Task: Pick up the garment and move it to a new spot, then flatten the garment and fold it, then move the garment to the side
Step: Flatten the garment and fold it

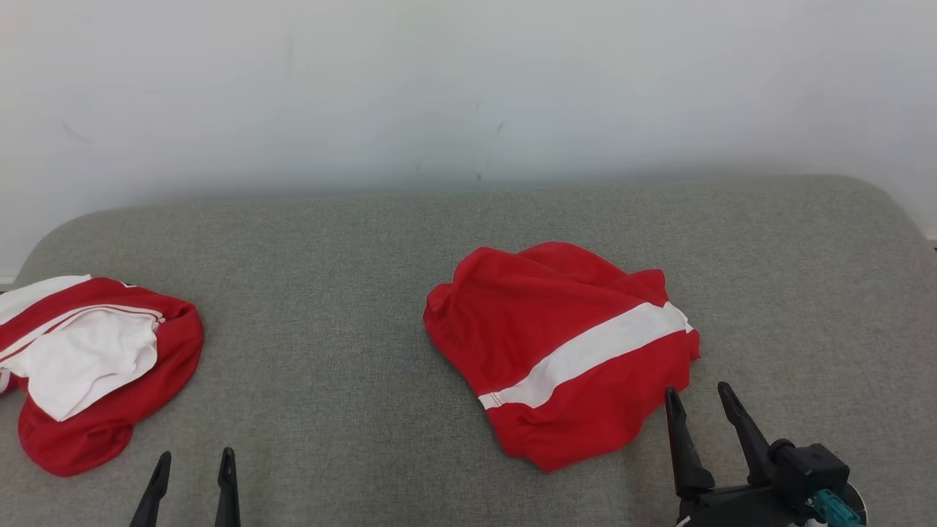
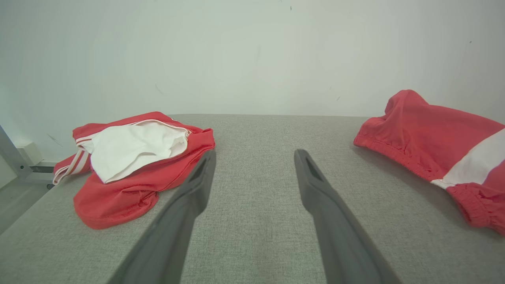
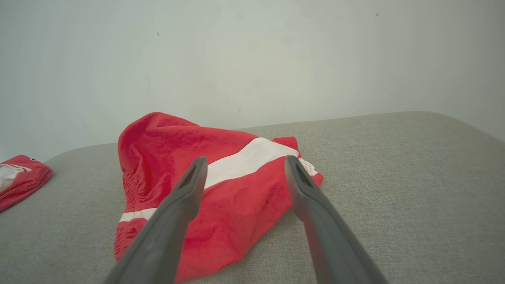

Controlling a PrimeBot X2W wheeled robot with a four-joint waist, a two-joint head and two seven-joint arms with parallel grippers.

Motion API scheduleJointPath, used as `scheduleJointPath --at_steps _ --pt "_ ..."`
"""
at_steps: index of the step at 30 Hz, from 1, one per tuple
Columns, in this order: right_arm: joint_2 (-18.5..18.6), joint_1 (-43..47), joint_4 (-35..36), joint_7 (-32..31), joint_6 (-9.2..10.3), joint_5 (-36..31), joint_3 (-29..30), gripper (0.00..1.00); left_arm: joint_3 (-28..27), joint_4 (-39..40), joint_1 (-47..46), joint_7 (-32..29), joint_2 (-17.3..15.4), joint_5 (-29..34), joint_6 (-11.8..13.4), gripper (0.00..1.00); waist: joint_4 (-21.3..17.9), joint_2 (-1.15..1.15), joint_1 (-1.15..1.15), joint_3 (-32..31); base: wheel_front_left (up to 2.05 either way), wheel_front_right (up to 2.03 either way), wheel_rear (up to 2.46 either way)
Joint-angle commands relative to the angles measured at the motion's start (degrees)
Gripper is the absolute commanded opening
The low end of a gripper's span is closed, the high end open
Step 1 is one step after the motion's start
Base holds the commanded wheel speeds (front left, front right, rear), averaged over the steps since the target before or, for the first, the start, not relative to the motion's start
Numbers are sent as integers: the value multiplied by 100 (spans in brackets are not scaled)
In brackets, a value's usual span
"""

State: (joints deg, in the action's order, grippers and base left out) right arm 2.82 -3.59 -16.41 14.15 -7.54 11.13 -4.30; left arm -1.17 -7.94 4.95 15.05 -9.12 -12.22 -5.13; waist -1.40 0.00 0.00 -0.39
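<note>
A crumpled red garment (image 1: 556,344) with a white stripe lies in a heap right of the centre of the grey padded surface (image 1: 329,293). The same garment (image 3: 221,185) sits just beyond my right fingers, and shows at the right edge of the left wrist view (image 2: 438,146). My right gripper (image 1: 703,402) is open and empty, close to the garment's near right edge, apart from it. My left gripper (image 1: 194,465) is open and empty at the lower left; its fingers (image 2: 197,185) hover over bare fabric.
A second red and white garment (image 1: 88,359) lies bunched at the surface's left edge, also seen as a heap (image 2: 134,161) left of my left fingers. A pale wall (image 1: 468,88) stands right behind the surface. A metal frame leg (image 2: 12,157) shows at far left.
</note>
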Motion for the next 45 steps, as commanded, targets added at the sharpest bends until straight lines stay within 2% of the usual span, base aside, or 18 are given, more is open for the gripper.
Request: scheduleJointPath --at_steps 1,20,28,35,45 --pt "12 10 -1 12 10 -8 -17 100 -23 -16 -34 19 27 61 -25 100 -3 0 0 4 0 0 0" --pt "12 -15 -49 -2 10 17 -65 100 -101 -77 -17 19 82 90 -61 100 -38 0 0 -28 0 0 0" --pt "12 -58 -39 -9 10 44 -124 100 -82 -101 -168 19 164 20 -86 100 -193 0 0 -14 0 0 0" --pt "12 -120 -41 -18 10 7 -164 100 379 -324 -808 19 273 -45 -185 100 -495 0 0 60 0 0 0" --pt "12 -254 -33 5 10 61 -224 100 1393 -1615 -1804 -147 353 -356 -232 100 -1089 0 0 375 0 0 0"
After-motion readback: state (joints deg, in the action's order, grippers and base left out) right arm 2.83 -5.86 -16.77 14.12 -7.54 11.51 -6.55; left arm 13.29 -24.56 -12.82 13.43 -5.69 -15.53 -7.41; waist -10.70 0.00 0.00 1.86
